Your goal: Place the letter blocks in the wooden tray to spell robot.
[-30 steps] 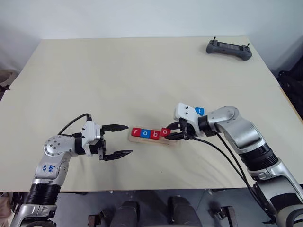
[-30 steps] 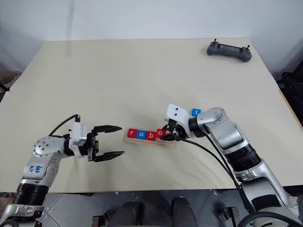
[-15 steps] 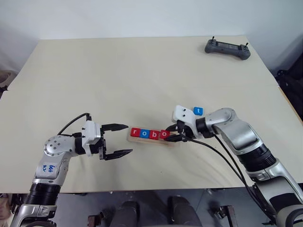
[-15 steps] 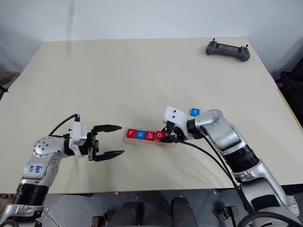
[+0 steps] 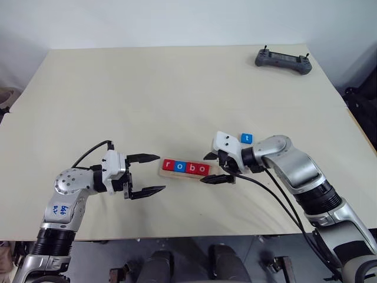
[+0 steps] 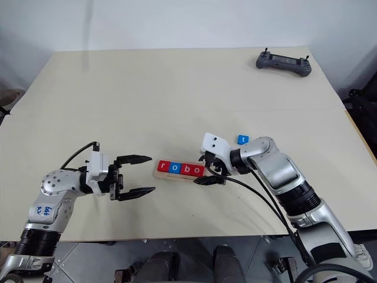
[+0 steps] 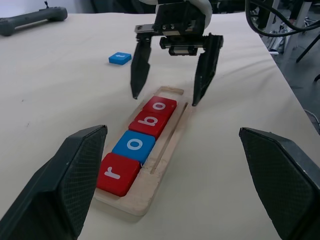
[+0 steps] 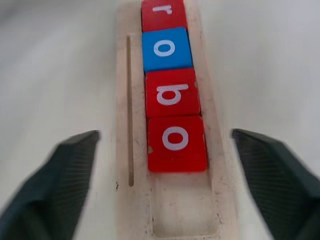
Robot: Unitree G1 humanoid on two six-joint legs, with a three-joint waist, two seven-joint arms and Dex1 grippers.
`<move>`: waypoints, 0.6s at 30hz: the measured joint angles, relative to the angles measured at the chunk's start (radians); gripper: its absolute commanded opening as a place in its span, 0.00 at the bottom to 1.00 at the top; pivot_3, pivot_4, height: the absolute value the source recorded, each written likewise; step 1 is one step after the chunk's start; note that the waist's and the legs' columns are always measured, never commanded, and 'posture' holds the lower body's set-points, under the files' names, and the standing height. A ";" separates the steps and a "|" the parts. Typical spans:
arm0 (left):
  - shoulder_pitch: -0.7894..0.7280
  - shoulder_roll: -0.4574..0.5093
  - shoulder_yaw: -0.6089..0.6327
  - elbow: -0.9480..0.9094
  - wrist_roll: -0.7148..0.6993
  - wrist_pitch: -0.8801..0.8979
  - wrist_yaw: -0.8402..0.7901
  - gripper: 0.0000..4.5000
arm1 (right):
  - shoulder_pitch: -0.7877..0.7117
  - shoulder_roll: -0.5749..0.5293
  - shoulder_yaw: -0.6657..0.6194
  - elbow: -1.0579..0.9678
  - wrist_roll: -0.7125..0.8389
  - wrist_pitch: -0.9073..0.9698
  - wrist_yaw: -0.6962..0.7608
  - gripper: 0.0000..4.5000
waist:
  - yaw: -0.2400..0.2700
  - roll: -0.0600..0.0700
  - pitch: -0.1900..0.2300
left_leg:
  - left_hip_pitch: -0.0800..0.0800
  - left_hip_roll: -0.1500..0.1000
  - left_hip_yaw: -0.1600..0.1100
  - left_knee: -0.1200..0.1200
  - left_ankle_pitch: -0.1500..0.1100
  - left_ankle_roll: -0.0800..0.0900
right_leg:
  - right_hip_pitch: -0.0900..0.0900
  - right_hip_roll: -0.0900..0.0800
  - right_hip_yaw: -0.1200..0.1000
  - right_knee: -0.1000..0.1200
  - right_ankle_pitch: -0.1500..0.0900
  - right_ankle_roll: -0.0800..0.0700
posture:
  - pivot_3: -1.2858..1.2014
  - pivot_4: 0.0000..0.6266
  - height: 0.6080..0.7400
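**Red and blue tiles spell "robo" in the tray, with the "t" left on the table**

Black fingers of the right gripper [image 5: 215,168] stand spread wide, one on each side of the right end of the wooden tray [image 5: 189,174], holding nothing. From the head camera, the fingers and white wrist housing cover that end of the tray, so the vacant slot past the last tile is hard to make out there; the right wrist view shows it bare. The right forearm comes in from the lower right of the frame, bent at the elbow, gripper angled downward toward the left.

Four letter blocks [image 5: 186,167] lie touching in a row in the tray, just below the frame's centre: red r, blue o, red b, red o. The blue t block [image 5: 246,138] lies on the table [image 5: 177,94], just above the right wrist.

Left of the tray, apart from it, the left gripper [image 5: 146,175] hovers level with its fingers parted and empty, pointing right.

A grey controller [image 5: 283,59] sits in the upper right.
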 measured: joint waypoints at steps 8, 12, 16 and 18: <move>-0.002 0.000 -0.001 0.000 0.000 0.003 0.000 1.00 | 0.033 -0.039 -0.051 -0.062 0.038 -0.003 0.011 0.79 | 0.001 0.000 0.000 | 0.000 0.000 0.000 0.000 0.000 0.000 | 0.000 0.000 0.000 0.000 0.000 0.000 | 0.52 0.24 1.00; -0.003 0.000 0.000 -0.001 0.000 0.004 0.000 1.00 | 0.104 -0.114 -0.134 -0.066 0.066 -0.026 0.025 0.48 | 0.006 0.000 0.000 | 0.000 -0.001 0.000 0.000 0.000 0.000 | 0.000 0.000 0.000 -0.001 0.000 0.000 | 0.52 0.24 1.00; -0.001 0.002 0.000 -0.003 0.000 0.004 0.000 1.00 | 0.206 -0.157 -0.274 -0.105 0.102 -0.051 -0.006 0.48 | 0.008 0.000 0.000 | 0.000 0.000 0.000 0.000 0.000 0.000 | 0.000 0.000 0.000 -0.001 0.000 0.000 | 0.52 0.24 1.00; -0.001 0.003 0.000 -0.002 0.000 0.003 0.000 1.00 | 0.270 -0.174 -0.344 -0.118 0.114 -0.049 -0.036 0.57 | 0.011 0.000 0.000 | 0.000 0.000 0.000 0.000 0.000 0.000 | 0.001 0.000 0.000 -0.001 0.000 0.000 | 0.52 0.24 1.00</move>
